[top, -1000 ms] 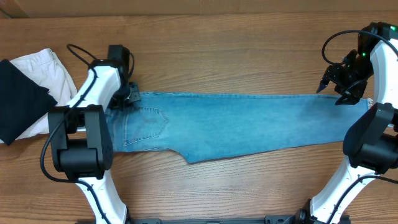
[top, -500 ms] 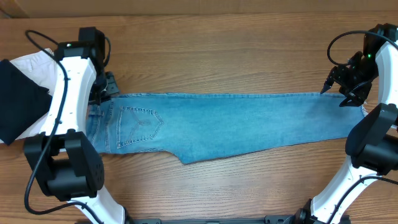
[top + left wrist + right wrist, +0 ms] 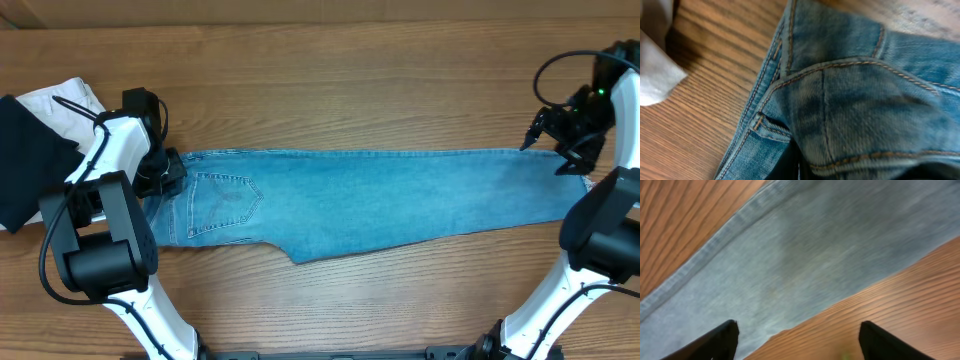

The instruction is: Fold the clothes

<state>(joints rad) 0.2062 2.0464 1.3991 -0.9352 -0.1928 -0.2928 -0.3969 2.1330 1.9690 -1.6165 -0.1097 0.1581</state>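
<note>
Denim: light blue jeans lay flat along the middle of the desk, one back pocket showing.
Change: within the last second the waist end had been drawn outward, away from the ankle hem, so the jeans lay longer and smoother. The hem itself had barely shifted.
Meaning: this looked like straightening ahead of the first fold, which was not yet made.
Left gripper: sat low at the jeans' far waistband corner, with the arm bent back beside the waist. Judging by the left wrist view, the jaws were closed on a bunched ridge of waistband.
Right gripper: hovered above the jeans' ankle end, wrist tipped down, jaws spread wide and holding nothing.
Neighbours: a black garment and a white garment lay beyond the jeans' waist end, near but apart.
</note>
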